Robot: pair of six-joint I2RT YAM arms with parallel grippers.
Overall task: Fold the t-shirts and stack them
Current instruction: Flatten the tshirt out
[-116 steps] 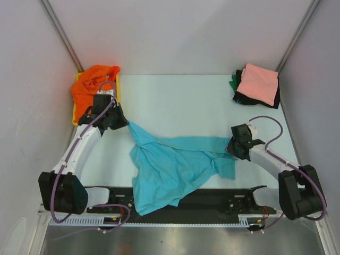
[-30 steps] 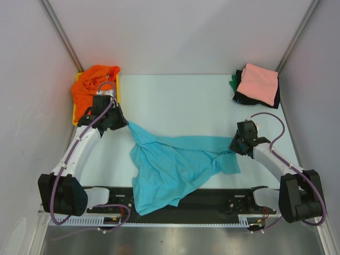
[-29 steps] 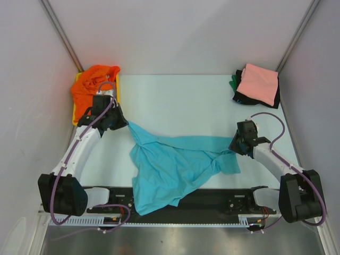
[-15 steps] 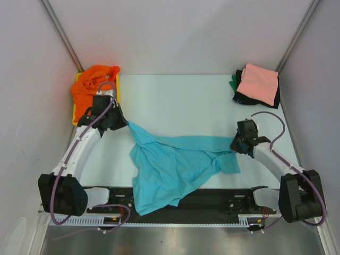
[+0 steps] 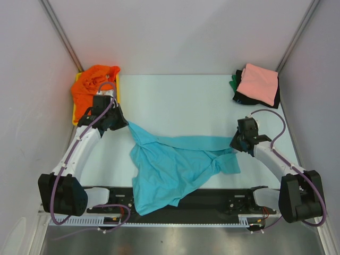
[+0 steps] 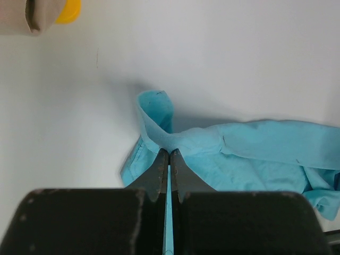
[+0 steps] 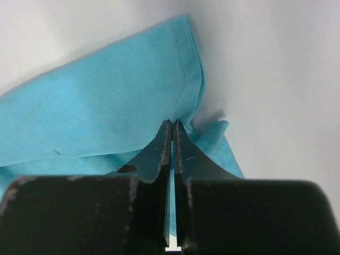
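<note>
A turquoise t-shirt (image 5: pixel 170 164) lies crumpled across the near middle of the table, its lower part over the black base rail. My left gripper (image 5: pixel 126 123) is shut on its upper left corner; the cloth (image 6: pixel 159 122) runs between the closed fingers (image 6: pixel 161 166). My right gripper (image 5: pixel 234 143) is shut on its right edge (image 7: pixel 133 85), pinched between the fingers (image 7: pixel 162 143). An orange t-shirt (image 5: pixel 90 87) lies heaped at the back left. A salmon pink t-shirt (image 5: pixel 258 82) tops a folded stack over black (image 5: pixel 273 99) and green (image 5: pixel 233 81) ones at the back right.
A shallow yellow tray (image 5: pixel 116 85) holds the orange shirt against the left wall; its corner shows in the left wrist view (image 6: pixel 69 10). Grey walls close in the table on the left, right and back. The black base rail (image 5: pixel 223 199) runs along the near edge.
My right gripper has moved a little toward the back and shut on the shirt's right edge. The left arm has stayed still.
</note>
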